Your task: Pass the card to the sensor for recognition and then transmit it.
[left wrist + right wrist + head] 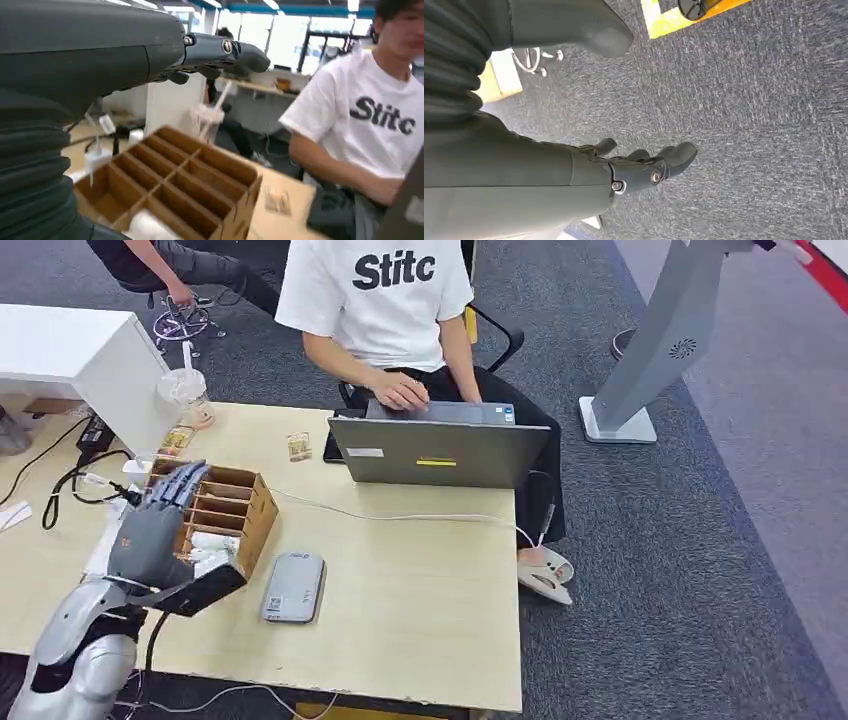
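My left hand (158, 522) hovers over a brown cardboard box (243, 502) with several compartments at the left of the wooden table (420, 590). Its fingers (227, 50) stretch out flat above the box (185, 175) and hold nothing. White items (212, 545) lie in the box's near compartments; I cannot tell whether they are cards. A flat grey sensor device (294, 587) lies on the table just right of the box. My right hand (644, 167) hangs over grey carpet with its fingers loosely apart and nothing in it.
A person in a white T-shirt (385, 300) sits at the far side typing on a grey laptop (440, 448). A white cable (400, 515) crosses the table. A plastic cup (184, 395), a small packet (299, 446) and black cables (70, 485) lie at the back left.
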`<state>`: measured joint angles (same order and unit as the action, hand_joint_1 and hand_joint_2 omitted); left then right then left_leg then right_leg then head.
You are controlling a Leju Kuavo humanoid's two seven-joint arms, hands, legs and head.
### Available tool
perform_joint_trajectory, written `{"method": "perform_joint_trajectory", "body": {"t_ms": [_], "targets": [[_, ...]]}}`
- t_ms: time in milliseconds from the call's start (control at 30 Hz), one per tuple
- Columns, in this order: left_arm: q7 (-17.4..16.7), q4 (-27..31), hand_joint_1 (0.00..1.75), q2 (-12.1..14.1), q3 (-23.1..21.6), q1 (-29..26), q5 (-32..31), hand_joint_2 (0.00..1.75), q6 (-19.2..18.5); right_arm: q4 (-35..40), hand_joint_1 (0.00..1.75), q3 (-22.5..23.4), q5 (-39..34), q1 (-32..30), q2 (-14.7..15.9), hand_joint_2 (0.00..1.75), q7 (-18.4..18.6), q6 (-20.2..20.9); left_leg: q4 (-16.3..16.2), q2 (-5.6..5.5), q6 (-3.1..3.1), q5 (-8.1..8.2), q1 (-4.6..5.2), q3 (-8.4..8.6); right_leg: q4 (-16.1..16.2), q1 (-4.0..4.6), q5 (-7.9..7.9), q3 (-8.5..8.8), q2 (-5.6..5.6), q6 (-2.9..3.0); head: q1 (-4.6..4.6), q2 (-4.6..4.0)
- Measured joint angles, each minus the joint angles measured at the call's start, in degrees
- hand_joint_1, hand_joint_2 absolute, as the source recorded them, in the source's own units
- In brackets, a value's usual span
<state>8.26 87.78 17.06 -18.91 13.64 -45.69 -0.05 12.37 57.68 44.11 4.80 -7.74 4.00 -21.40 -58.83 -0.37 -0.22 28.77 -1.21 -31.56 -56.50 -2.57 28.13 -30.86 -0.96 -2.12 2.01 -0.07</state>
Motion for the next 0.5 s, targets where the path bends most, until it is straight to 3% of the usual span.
{"method": "perform_joint_trajectory", "body": {"t_ms": [67,167,500], "targets": [[0.2,2.3,0.0,3.1,0.0,-3.1,1.9,1.75,-0.7,0.0,0.0,0.2,0.0,-0.1,0.0,1.75,-0.2,0.4,0.0,-0.08,0.0,0.0,-0.01,-0.08,0.0,0.01,0.03,-0.05,0.08,-0.01,0.02,0.0],[0.0,4.3,0.0,5.7,0.1,-5.5,2.8,1.75,-1.4,0.0,0.0,0.5,0.0,-0.1,0.0,1.75,-0.4,0.7,0.0,-0.14,0.0,-0.01,-0.02,-0.11,0.0,0.01,0.03,-0.04,0.14,-0.01,0.02,0.0],[-0.2,7.0,0.0,9.5,0.8,-8.1,5.4,1.75,-3.7,0.0,0.0,0.5,0.3,-0.1,0.0,1.75,-0.7,0.6,0.0,-0.15,0.01,-0.03,0.0,-0.1,0.0,0.0,-0.01,0.0,0.16,0.0,0.02,0.0]]}}
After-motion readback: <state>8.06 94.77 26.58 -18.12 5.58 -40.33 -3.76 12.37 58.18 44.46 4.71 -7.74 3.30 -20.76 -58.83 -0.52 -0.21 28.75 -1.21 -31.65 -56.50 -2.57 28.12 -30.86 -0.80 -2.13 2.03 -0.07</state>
